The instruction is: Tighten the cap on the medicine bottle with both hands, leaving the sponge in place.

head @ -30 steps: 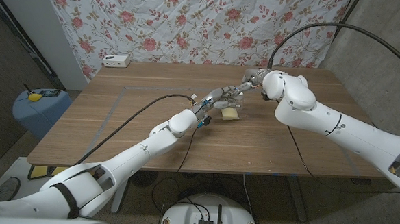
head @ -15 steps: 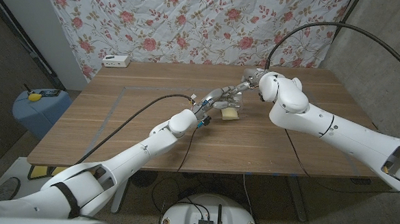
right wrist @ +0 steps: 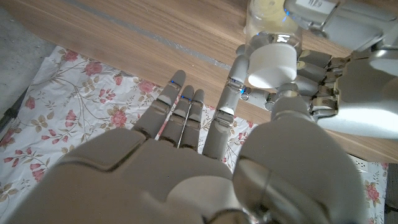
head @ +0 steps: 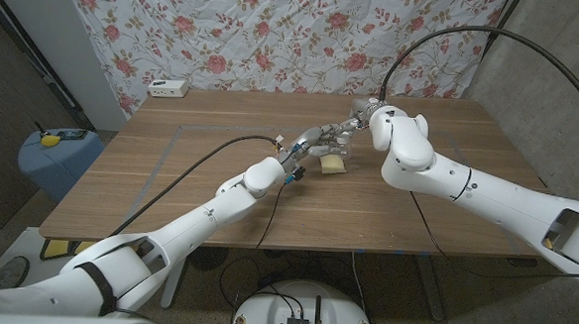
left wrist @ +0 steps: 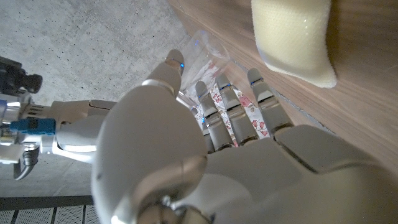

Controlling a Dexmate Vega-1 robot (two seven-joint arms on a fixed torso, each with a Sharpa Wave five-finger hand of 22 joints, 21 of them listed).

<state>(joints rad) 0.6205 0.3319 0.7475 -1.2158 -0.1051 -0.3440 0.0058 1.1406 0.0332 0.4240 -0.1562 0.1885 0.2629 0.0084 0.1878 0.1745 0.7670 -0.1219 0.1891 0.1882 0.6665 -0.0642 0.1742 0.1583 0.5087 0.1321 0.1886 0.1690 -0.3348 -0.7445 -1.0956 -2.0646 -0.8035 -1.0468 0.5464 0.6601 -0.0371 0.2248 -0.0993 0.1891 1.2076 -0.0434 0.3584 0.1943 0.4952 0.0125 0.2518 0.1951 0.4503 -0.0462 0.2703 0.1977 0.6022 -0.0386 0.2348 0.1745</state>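
Step in hand, by my read: turning the cap, turn under way. Bottle is held up above mid-table, near the sponge. Left hand wraps the clear bottle body, holding it upright. Right hand grips the white cap between thumb and forefinger. Next: open fingers to let go of the cap while left hand holds firm; sponge stays put
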